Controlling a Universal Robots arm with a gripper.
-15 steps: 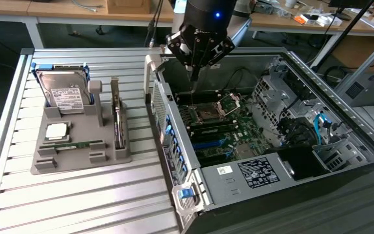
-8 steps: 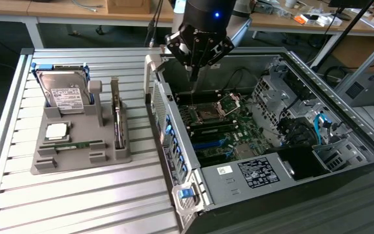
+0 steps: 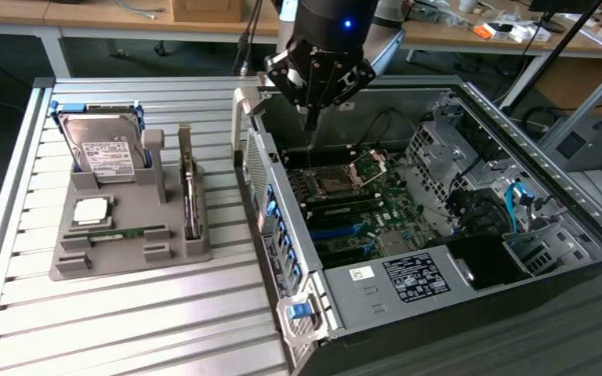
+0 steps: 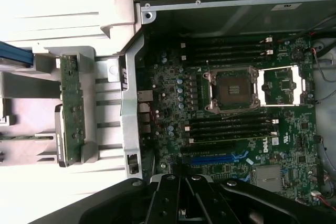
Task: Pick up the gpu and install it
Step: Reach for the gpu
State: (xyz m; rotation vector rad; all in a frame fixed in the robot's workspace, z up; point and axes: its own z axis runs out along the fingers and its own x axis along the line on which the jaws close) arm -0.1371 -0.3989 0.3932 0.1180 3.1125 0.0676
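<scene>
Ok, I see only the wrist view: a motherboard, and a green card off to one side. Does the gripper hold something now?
Observer: No. In the exterior view the gripper is shut and empty, and it hangs over the open computer case.
Operator: And the green card, is it the gpu?
Observer: Yes. The gpu stands on its edge in a grey holder, on the exterior view's left of the case.
Operator: What else is in that holder?
Observer: A hard drive stands upright in it, a CPU lies flat, and a RAM stick stands on its long edge.
</scene>
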